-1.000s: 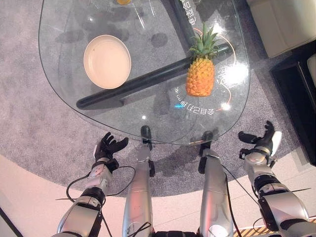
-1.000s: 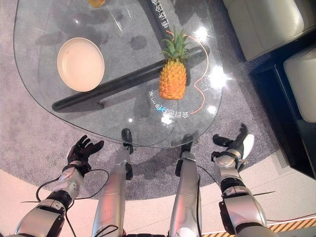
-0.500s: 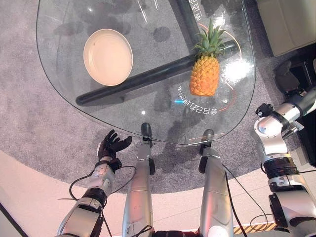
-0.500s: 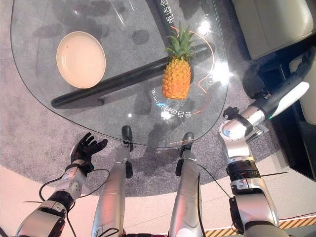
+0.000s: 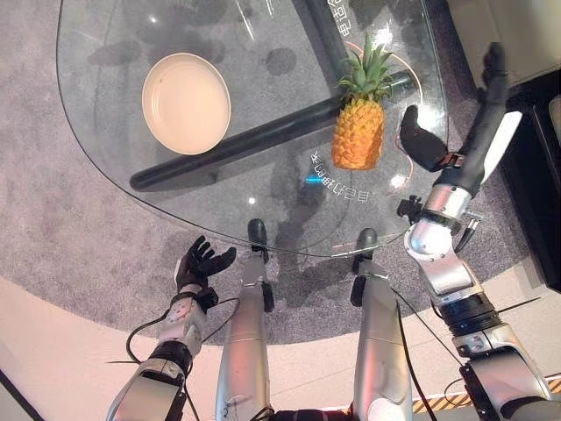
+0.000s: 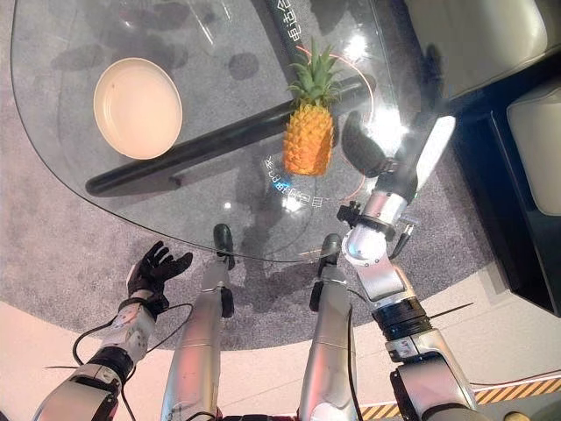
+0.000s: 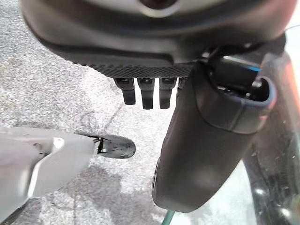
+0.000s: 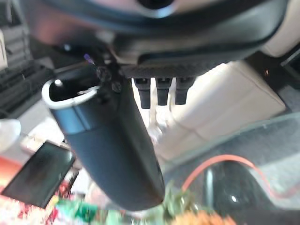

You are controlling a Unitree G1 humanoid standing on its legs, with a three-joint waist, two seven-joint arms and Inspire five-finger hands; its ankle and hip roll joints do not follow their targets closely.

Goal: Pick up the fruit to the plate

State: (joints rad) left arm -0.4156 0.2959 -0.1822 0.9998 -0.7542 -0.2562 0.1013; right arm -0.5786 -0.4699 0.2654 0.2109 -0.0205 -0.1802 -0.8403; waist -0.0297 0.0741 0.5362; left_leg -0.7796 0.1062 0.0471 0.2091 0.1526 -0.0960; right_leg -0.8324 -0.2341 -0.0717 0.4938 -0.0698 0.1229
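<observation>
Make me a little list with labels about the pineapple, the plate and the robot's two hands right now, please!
fruit: pineapple, upright on the glass table, untouched
plate: cream plate, empty, toward the table's left side, apart from the pineapple
right hand: right hand open, raised over the table's right edge, just right of the pineapple, holding nothing
left hand: left hand open, low in front of the table, holding nothing

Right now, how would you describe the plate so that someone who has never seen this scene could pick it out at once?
Start at the rounded glass table that stands on grey carpet. On the robot's left part of it lies the plate, far from the pineapple on the right part. It is the one flat, round, cream dish, and it holds nothing.
</observation>
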